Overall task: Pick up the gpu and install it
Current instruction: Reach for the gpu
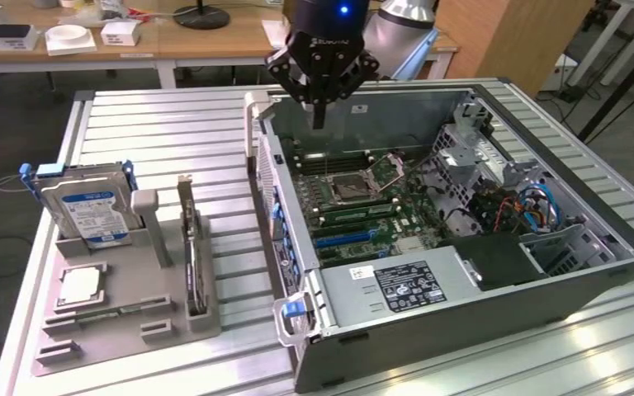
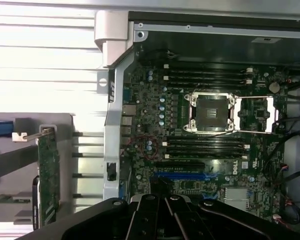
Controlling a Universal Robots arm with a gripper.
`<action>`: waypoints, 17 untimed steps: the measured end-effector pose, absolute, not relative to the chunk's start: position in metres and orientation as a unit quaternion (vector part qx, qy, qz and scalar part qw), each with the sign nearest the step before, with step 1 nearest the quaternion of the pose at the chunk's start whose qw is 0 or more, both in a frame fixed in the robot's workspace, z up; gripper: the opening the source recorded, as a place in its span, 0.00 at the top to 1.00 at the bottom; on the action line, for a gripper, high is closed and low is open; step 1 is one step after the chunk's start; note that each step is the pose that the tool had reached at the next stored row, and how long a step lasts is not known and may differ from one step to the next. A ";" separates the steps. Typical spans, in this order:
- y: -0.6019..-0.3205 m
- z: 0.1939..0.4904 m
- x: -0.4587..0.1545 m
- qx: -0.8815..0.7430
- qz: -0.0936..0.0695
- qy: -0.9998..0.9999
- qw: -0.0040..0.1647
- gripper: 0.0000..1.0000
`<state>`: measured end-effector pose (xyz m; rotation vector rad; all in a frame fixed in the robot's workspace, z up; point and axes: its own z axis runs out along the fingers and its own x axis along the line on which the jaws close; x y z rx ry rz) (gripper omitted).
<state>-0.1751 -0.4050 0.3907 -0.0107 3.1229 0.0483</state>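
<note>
Exterior view: the gripper [image 1: 319, 115] had its fingers drawn together to a narrow point, with no visible gap and nothing held or touched. It hung above the far corner of the open computer case [image 1: 494, 322], over that end of the motherboard [image 1: 366, 206] and clear of every component. The arm came down from above with the gripper pointing straight down into the case opening.

The gpu [image 1: 192, 247] stood on its long edge in a grey holder [image 1: 152, 326] on the slatted metal table [image 1: 163, 140], just beside the case on the exterior view's left, and well apart from the gripper. Its silver bracket was at the end farther from the camera.

Wrist view: the closed gripper [image 2: 162, 205] was over the motherboard [image 2: 190, 150], near the blue expansion slot [image 2: 182, 176]. The gpu [image 2: 49, 175] showed as a green card outside the case wall [image 2: 115, 100].

Count:
- One arm and one gripper.
- One gpu.
- One case, holding one processor socket [image 1: 350, 186] and one labelled power supply [image 1: 411, 285].
- One holder, which also carried one hard drive [image 1: 92, 210] and one processor chip [image 1: 80, 285].
</note>
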 end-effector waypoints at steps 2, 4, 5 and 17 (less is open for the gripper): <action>-0.405 0.390 -0.184 -0.004 0.016 1.000 0.009 0.89; -0.406 0.390 -0.193 -0.004 0.016 1.000 0.009 0.89; -0.406 0.390 -0.197 -0.004 0.016 1.000 0.009 0.89; -0.419 0.384 -0.223 -0.013 0.016 1.000 0.009 0.89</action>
